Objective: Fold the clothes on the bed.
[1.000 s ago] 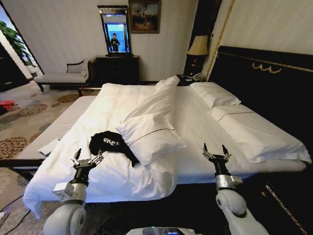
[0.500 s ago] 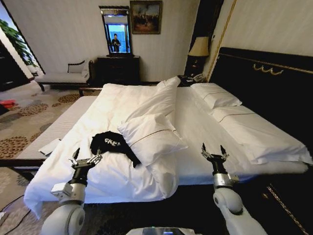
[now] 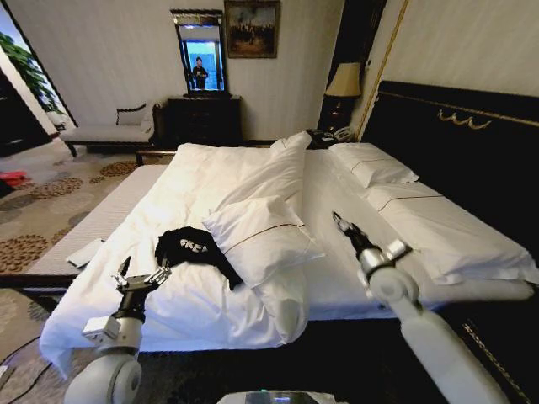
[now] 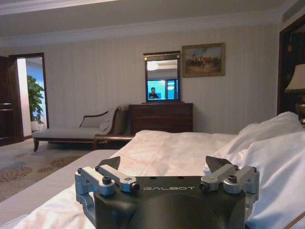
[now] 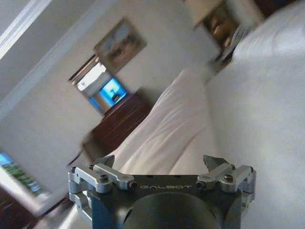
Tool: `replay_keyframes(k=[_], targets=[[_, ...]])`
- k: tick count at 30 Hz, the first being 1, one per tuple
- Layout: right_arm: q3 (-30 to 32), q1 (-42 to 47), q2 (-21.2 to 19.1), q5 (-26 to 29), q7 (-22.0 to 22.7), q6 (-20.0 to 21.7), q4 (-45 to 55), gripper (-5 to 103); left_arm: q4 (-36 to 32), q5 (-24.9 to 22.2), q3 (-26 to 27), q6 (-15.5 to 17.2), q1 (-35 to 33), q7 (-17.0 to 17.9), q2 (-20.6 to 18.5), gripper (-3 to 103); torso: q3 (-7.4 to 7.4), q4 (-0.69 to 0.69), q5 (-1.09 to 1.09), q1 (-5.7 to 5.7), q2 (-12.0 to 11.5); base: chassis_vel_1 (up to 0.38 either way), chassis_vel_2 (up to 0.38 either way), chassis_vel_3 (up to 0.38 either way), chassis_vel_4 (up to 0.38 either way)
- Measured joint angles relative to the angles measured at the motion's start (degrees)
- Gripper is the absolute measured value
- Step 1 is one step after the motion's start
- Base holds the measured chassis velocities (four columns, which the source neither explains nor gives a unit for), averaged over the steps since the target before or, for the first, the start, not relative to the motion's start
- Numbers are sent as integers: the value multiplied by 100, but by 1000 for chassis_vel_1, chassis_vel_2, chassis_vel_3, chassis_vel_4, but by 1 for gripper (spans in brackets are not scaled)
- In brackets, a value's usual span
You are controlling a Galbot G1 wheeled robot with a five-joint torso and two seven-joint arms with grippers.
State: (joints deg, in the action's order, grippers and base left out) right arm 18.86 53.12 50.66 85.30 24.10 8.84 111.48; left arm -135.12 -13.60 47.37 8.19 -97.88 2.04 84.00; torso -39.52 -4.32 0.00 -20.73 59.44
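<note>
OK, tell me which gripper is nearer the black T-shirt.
Left. The left gripper hovers open just in front of the black T-shirt, near the bed's edge. The right gripper is open beyond the pillow, farther away.

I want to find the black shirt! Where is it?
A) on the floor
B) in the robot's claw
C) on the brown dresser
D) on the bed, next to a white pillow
D: the black shirt lies crumpled on the bed beside a white pillow, with no gripper touching it.
</note>
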Motion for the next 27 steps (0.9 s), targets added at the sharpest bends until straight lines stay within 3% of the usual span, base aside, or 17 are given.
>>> replay_keyframes(k=[4,10,18,27], targets=[[-757,-1160,162,633,240,339,-615,100,36,-9,35,20,-33,9,1,100,0,1,0,1,0,0,0,0,0],[-1474,-2039,519,644,342,546,-1424,100,54,-617,88,240,20,161,-12,100,0,-1,0,0,0,0,0,0,0],[-2084,-2513,915,445,399,747,-2106,100,145,-662,94,257,111,194,-11,100,1,-1,0,1,0,0,0,0,0],[-2328,-2804,1403,378,347,742,-2537,100,361,-646,117,254,222,200,-56,100,1,-2,-1,1,0,0,0,0,0]])
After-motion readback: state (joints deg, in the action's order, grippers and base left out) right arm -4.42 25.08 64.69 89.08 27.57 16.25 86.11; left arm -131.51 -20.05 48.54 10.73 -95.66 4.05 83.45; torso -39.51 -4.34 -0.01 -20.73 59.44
